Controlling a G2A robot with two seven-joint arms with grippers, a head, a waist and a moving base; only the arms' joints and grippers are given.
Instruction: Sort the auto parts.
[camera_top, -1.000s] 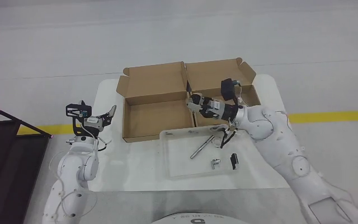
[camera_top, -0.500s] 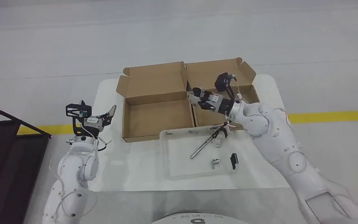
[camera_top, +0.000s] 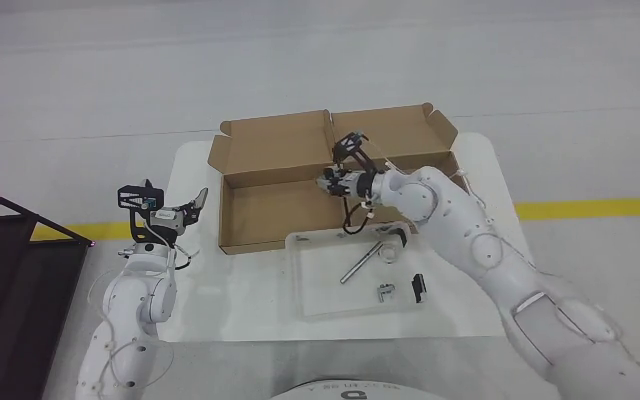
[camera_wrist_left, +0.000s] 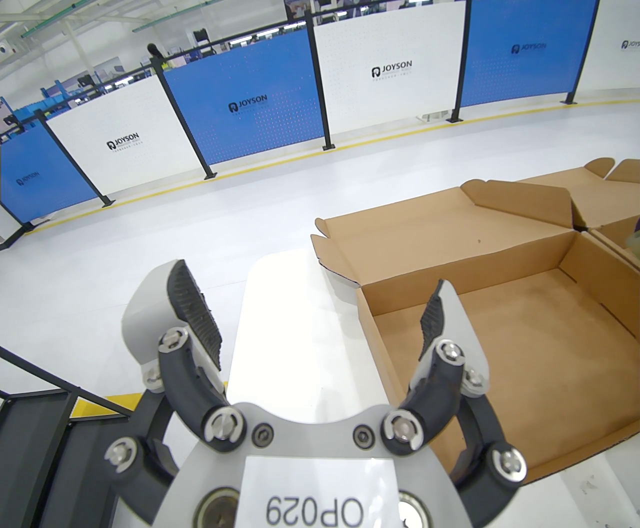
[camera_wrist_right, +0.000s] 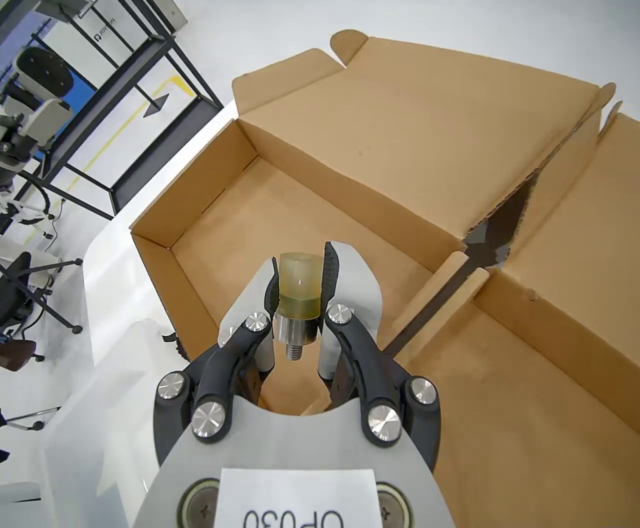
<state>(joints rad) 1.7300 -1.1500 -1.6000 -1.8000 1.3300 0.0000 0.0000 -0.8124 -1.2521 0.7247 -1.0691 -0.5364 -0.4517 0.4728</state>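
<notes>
Item one: right gripper (camera_wrist_right: 300, 272) (camera_top: 328, 183), fingers closed tight on a small auto part (camera_wrist_right: 298, 287), one pad on each side of it. The part is a yellowish, translucent cylindrical cap on a silver metal base, with a short threaded stud projecting toward the wrist. Gripper and part are held in the air above the right-hand side of the left cardboard box (camera_top: 270, 215) (camera_wrist_right: 280, 200), just beside the wall where it meets the right cardboard box (camera_top: 390, 130) (camera_wrist_right: 540, 400). The part touches neither box. Item two: both boxes, brown, lids folded back and open, standing side by side and touching at the far side of the white table (camera_top: 230, 290); the left box's floor is bare cardboard. Item three: clear plastic tray (camera_top: 320, 290) on the table in front of the boxes, near their front walls. Contents: a long metal rod (camera_top: 358, 263) lying diagonally, a small metal bracket (camera_top: 385, 292) and a small black part (camera_top: 418, 287), the last two close together toward the tray's near right corner, apart from the rod. Item four: left gripper (camera_wrist_left: 310, 300) (camera_top: 185, 210), fingers spread wide with nothing between them, raised over the table's left edge, well apart from the tray and pointing level toward the far side, with the left box off to its right.
</notes>
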